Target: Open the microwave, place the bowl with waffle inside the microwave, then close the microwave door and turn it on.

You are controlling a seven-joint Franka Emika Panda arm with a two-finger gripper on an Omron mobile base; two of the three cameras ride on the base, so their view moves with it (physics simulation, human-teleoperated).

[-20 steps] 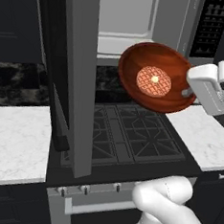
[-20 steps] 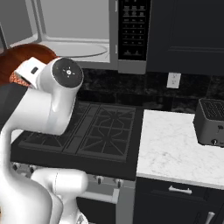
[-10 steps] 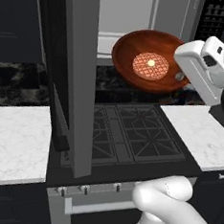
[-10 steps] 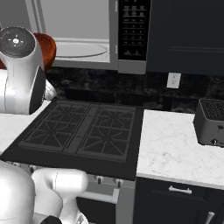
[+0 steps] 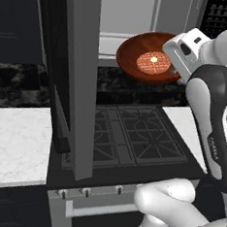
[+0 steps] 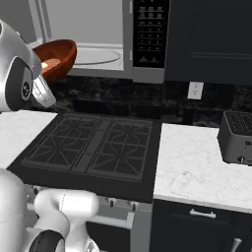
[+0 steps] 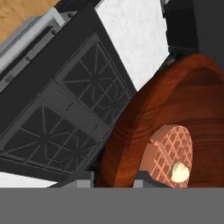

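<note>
White marble surface (image 5: 15, 141) flanks the black stove (image 5: 128, 136) in the left base view; microwave door (image 5: 77, 73) stands swung open, and the bowl (image 5: 147, 57) with waffle (image 5: 153, 63) is held in the air at the microwave (image 5: 129, 14) opening. Right base view: bowl (image 6: 56, 58) at the cavity's left edge, toaster (image 6: 237, 138) on the right. Hand view: fingers (image 7: 113, 180) pinch the bowl (image 7: 175, 127) rim, waffle (image 7: 170, 155) inside, stove (image 7: 65, 113) below.

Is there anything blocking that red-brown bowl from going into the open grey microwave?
Nothing visible does. The grey-framed microwave door is swung wide open, and the glossy reddish-brown bowl, held by the gripper, is at the light grey microwave opening.
</note>
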